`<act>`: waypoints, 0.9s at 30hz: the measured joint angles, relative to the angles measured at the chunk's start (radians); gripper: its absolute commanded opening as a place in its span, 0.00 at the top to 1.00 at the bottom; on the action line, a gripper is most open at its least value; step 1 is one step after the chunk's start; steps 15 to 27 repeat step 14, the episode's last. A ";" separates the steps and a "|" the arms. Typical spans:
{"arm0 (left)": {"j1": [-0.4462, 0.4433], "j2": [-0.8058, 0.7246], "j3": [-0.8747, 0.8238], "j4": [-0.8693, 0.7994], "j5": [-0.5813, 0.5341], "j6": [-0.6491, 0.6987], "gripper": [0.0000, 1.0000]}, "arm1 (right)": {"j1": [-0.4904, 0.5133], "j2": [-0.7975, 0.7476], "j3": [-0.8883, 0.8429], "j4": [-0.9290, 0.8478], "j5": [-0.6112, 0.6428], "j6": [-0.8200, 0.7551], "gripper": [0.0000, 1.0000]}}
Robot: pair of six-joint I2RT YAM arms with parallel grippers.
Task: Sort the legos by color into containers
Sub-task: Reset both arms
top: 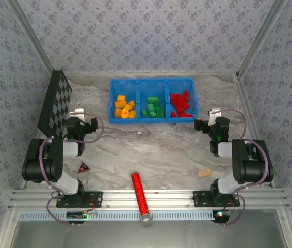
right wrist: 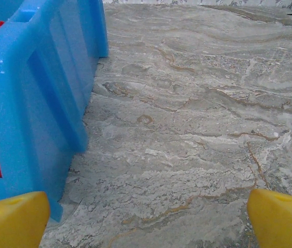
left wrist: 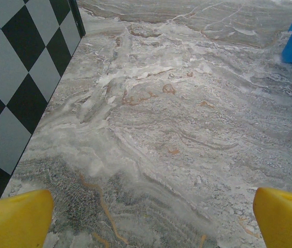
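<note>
**All bricks in the bin, both arms parked open**

From the overhead view I see the blue bin point(top: 151, 80) at the far side of the marble table point(top: 151, 150), its three compartments in a row.
- The left compartment holds the yellow-orange legos point(top: 125, 107).
- The middle one holds the green legos point(top: 151, 108).
- The right one holds the red legos point(top: 180, 105).
- I see no loose brick on the table around the bin.

The left gripper point(top: 84, 118) sits low, near the bin's left front corner and just beside the checkered board point(top: 54, 103), which leans at the left wall. On its wrist camera the yellow fingers point(left wrist: 14, 219) stand wide apart at the two bottom corners. Only bare marble lies between them. The board runs along the left edge and a sliver of blue bin shows at the upper right.

The right gripper point(top: 211, 120) sits near the bin's right front corner. Its wrist camera shows its fingers point(right wrist: 282, 217) spread just as wide, with nothing between them. The bin's outer wall stands close on the left, and a bit of red brick peeks past it.

Nearer the arm bases, well apart from the bin:
- a long red cylinder point(top: 138, 192) with a silver tip, lying across the front rail between the bases
- a small tan block point(top: 204, 173) by the right arm
- a small dark triangular piece point(top: 84, 166) by the left arm
</note>
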 measured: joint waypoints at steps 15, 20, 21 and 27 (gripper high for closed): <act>0.000 0.000 0.000 0.000 0.000 0.000 0.01 | 0.002 0.000 0.000 0.000 0.011 0.000 0.00; 0.000 0.000 0.000 0.000 0.000 0.000 0.01 | 0.002 0.000 0.000 0.000 0.011 0.000 0.00; 0.000 0.000 0.000 0.000 0.000 0.000 0.01 | 0.002 0.000 0.000 0.000 0.011 0.000 0.00; 0.000 0.000 0.000 0.000 0.000 0.000 0.01 | 0.002 0.000 0.000 0.000 0.011 0.000 0.00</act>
